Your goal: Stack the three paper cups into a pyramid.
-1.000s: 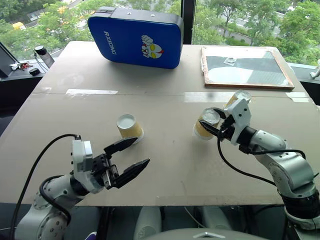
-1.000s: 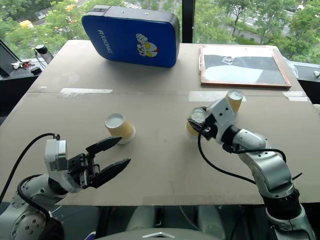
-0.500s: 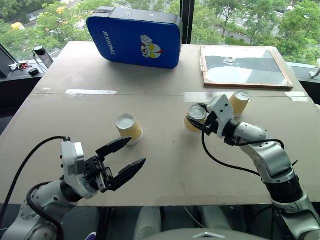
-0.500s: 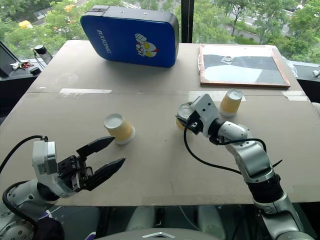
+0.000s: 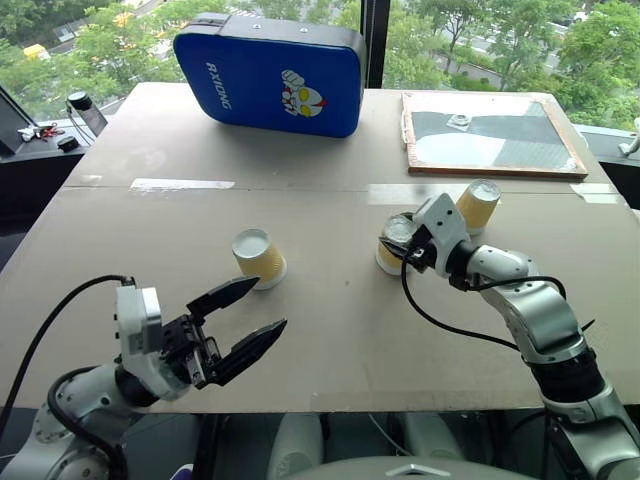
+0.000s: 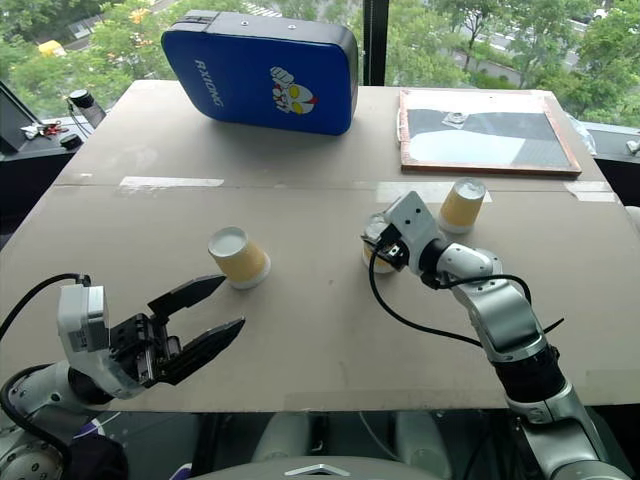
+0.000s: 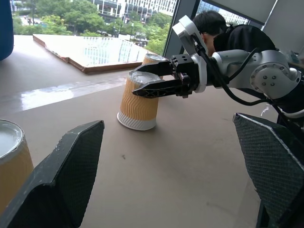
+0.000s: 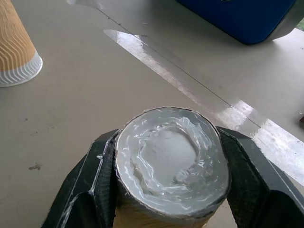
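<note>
Three paper cups stand upside down on the table, white bases up. The left one [image 5: 258, 257] sits just beyond my left gripper [image 5: 270, 303], which hovers open near the front edge with nothing between its fingers. The middle cup [image 5: 388, 262] rests on the table with my right gripper [image 5: 393, 243] around its upper part, and both fingers [image 8: 97, 175] lie against its sides in the right wrist view. The third cup [image 5: 478, 205] stands apart, just right of and behind that gripper. In the left wrist view the middle cup [image 7: 140, 107] stands upright and level.
A blue padded case [image 5: 270, 72] lies at the table's far middle. A wood-framed board [image 5: 490, 135] lies at the far right. Small items sit on a dark ledge [image 5: 60, 130] at the far left. A person's head [image 7: 209, 21] shows behind my right arm.
My right gripper has carried the middle cup a little to the left and set it down on the table. The left gripper has drawn back a little to the left, and the other two cups have stayed put.
</note>
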`<state>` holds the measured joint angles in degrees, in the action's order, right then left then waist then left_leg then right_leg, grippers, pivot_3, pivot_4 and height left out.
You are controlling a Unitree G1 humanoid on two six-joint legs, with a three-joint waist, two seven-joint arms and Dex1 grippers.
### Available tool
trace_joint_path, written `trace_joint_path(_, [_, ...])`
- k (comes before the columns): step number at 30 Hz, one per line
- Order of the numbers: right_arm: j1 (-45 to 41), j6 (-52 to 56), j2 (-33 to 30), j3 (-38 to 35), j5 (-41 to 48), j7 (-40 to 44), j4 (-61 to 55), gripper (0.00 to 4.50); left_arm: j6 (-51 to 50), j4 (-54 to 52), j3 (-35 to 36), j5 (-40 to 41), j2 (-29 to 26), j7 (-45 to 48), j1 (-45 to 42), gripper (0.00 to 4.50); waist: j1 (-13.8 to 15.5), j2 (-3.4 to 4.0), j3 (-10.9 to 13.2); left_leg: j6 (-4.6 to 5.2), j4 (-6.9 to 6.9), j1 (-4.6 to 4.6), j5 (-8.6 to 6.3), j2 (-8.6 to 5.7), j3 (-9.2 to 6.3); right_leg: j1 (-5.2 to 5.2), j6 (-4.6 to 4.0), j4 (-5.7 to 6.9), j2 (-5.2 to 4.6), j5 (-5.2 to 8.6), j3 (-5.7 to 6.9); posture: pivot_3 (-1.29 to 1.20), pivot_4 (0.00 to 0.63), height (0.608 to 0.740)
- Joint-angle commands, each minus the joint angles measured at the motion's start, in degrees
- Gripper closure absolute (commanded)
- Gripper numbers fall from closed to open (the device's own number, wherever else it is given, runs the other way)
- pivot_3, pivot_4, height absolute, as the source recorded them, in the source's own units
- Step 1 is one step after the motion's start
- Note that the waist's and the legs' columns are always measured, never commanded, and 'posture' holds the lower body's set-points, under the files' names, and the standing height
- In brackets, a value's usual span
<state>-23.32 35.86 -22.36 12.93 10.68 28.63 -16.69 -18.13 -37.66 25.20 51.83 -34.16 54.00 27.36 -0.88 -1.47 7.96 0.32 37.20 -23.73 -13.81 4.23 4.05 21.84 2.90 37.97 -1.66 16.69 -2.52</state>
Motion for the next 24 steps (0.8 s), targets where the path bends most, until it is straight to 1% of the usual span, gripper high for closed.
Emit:
trace_joint_path(1, [-0.52,-2.27,-0.09,-1.81,0.54,1.23,-0.02,0.05,1.87,0.22,2.63,0.57,0.69,1.04,1.33,0.0,0.0,0.01,0.01,0.0,0.0,0.0,0.0,0.0,0.0,0.0,0.0,0.0,0.0,0.0,0.0,0.0,0.15,0.74])
trace_joint_path(4, [0.34,-3.25,-0.7,-5.18,3.5,3.22,-2.99,0.05,1.82,2.08,4.52,1.35,1.54,0.56,1.97,0.0,0.04,0.01,0.02,0.0,0.0,-0.02,0.0,0.0,0.02,0.02,0.0,-0.01,-0.01,0.0,-0.01,0.0,0.15,0.74])
trace_joint_path(6, [2.26,-4.92,-0.9,-8.14,9.82,8.19,-7.2,0.05,2.04,4.34,5.8,-2.8,2.39,-4.7,1.21,0.0,0.2,0.02,0.03,0.0,-0.01,-0.03,0.0,0.0,-0.01,0.02,0.0,-0.01,-0.01,0.0,0.01,0.0,0.15,0.74])
trace_joint_path(7, [3.03,-5.07,-1.03,-9.28,12.48,10.04,-8.9,0.05,2.11,5.36,6.21,-3.95,2.5,-5.9,0.83,0.0,0.18,0.02,0.03,0.0,-0.02,-0.03,0.0,0.0,-0.02,0.02,0.0,-0.01,0.0,0.0,0.02,0.0,0.15,0.74])
trace_joint_path(10, [6.72,-6.0,-4.95,-14.41,20.64,17.74,-14.88,0.05,2.28,9.71,7.66,-4.55,0.77,-4.04,-0.25,0.0,0.21,-0.05,0.06,0.0,-0.03,-0.04,0.0,0.0,-0.05,0.01,0.01,-0.01,0.0,0.0,0.05,0.0,0.15,0.74])
trace_joint_path(13, [10.38,-5.86,-9.77,-18.53,26.13,22.73,-18.25,0.05,-0.95,15.03,7.66,-4.35,-3.64,-3.65,-5.51,0.0,0.49,-0.1,0.12,0.02,-0.02,-0.02,-0.01,0.0,-0.02,-0.02,0.01,-0.03,-0.04,0.0,0.05,0.0,0.15,0.74])
trace_joint_path(16, [14.23,-8.06,-12.51,-20.06,26.64,24.45,-20.34,0.05,-2.42,19.15,5.27,-5.23,-7.12,-1.09,-10.1,0.0,0.39,-0.17,0.09,0.02,-0.01,0.02,-0.02,-0.01,-0.12,-0.06,-0.01,0.0,-0.03,0.01,0.16,0.0,0.15,0.74])
trace_joint_path(18, [17.46,-9.34,-13.32,-20.92,26.78,24.61,-22.2,0.05,-2.46,23.06,2.87,-7.4,-8.94,0.62,-13.8,0.0,0.09,-0.15,0.09,0.02,-0.01,0.03,-0.01,-0.01,-0.07,-0.08,0.0,-0.01,-0.04,0.0,0.12,0.0,0.15,0.74])
trace_joint_path(24, [25.88,-11.86,-13.49,-22.47,25.21,21.26,-26.73,0.05,-1.96,32.96,-5.03,-13.85,-11.87,4.02,-25.82,0.0,0.2,-0.19,0.11,0.02,-0.02,0.0,-0.01,0.0,-0.1,-0.05,0.02,0.0,0.02,-0.01,0.12,0.0,0.15,0.74])
